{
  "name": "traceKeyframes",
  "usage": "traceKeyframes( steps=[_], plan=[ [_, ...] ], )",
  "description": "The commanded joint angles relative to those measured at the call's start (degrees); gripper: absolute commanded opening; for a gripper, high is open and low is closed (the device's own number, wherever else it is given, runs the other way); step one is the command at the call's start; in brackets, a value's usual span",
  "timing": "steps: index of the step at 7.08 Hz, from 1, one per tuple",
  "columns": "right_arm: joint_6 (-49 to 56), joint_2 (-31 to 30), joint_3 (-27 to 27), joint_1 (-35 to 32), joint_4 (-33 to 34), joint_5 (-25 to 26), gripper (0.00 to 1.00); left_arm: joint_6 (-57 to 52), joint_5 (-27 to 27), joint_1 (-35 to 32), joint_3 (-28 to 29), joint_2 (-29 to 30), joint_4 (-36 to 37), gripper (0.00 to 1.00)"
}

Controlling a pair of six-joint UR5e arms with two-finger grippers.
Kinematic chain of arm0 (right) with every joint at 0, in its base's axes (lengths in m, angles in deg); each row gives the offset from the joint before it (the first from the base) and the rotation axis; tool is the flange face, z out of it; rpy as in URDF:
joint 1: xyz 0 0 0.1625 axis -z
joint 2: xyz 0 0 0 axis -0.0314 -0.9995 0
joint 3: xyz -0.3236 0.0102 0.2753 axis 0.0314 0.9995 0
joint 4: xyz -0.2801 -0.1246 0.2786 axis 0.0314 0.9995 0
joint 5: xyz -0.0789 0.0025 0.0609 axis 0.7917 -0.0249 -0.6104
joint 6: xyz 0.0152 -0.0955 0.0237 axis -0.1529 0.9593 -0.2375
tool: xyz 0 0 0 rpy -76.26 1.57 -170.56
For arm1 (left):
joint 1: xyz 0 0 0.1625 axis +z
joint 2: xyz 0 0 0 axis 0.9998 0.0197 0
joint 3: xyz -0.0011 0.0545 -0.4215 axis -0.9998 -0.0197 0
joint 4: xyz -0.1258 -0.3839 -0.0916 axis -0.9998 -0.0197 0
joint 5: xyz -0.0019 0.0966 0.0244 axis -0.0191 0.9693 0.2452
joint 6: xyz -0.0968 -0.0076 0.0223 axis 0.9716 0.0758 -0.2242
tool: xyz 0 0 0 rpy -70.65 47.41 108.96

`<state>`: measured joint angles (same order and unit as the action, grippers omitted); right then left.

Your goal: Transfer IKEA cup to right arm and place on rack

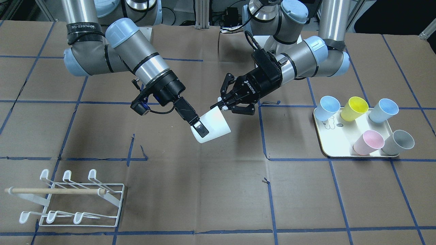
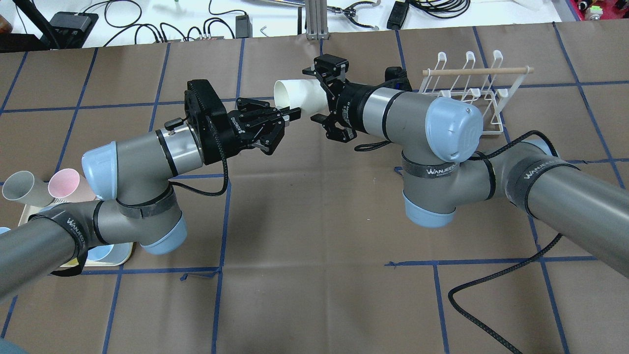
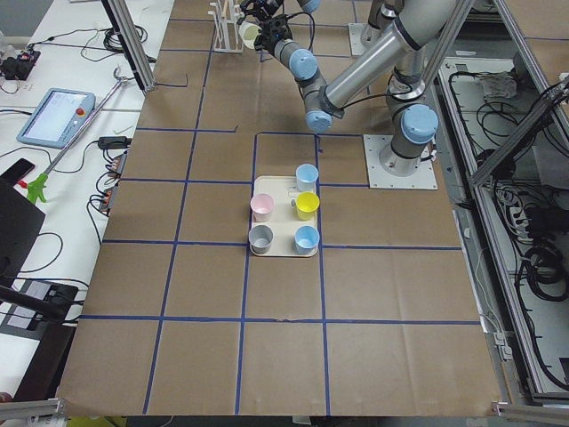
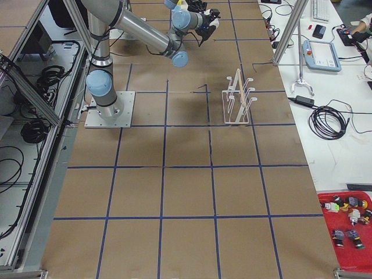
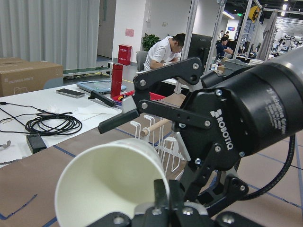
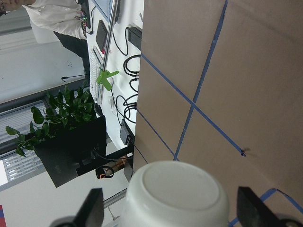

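Note:
A white cup (image 1: 214,124) hangs on its side in mid-air between both grippers, above the table's middle. My left gripper (image 1: 222,103) is shut on the cup's rim, one finger inside the mouth, as the left wrist view (image 5: 109,184) shows. My right gripper (image 1: 204,128), on the arm with the WANEED strap, is open around the cup's base end. In the right wrist view its fingers (image 6: 94,205) stand either side of the cup's bottom (image 6: 175,194) with small gaps. The white wire rack (image 1: 81,200) with its wooden dowel stands on the table on my right side.
A cream tray (image 1: 335,151) on my left side holds several coloured cups: blue (image 1: 328,107), yellow (image 1: 354,108), pink (image 1: 368,143), grey (image 1: 398,142). In the overhead view the rack (image 2: 471,93) is just beyond my right arm's elbow. Brown paper with blue tape lines covers the table.

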<state>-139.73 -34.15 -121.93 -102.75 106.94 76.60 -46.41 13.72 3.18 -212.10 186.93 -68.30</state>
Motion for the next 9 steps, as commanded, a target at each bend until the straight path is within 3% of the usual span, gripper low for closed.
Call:
traceKeyframes(
  steps=[1, 3, 6, 8, 9],
  plan=[
    [-0.77, 0.17, 0.76, -0.57, -0.07, 0.00, 0.99, 0.00, 0.24, 0.00, 0.00, 0.03, 0.00, 0.06],
    [-0.69, 0.70, 0.76, -0.57, 0.02, 0.00, 0.96, 0.00, 0.24, 0.00, 0.00, 0.03, 0.00, 0.06],
    [-0.60, 0.88, 1.20, -0.57, 0.28, -0.09, 0.63, 0.00, 0.24, 0.00, 0.00, -0.06, 0.00, 0.06],
    [-0.52, 0.97, 1.29, -0.48, 0.46, -0.09, 0.56, 0.00, 0.33, 0.00, 0.00, -0.06, 0.00, 0.09],
    [-0.52, 1.14, 1.29, -0.48, 0.55, -0.17, 0.52, 0.00, 0.50, 0.00, 0.26, -0.14, 0.00, 0.16]
  ],
)
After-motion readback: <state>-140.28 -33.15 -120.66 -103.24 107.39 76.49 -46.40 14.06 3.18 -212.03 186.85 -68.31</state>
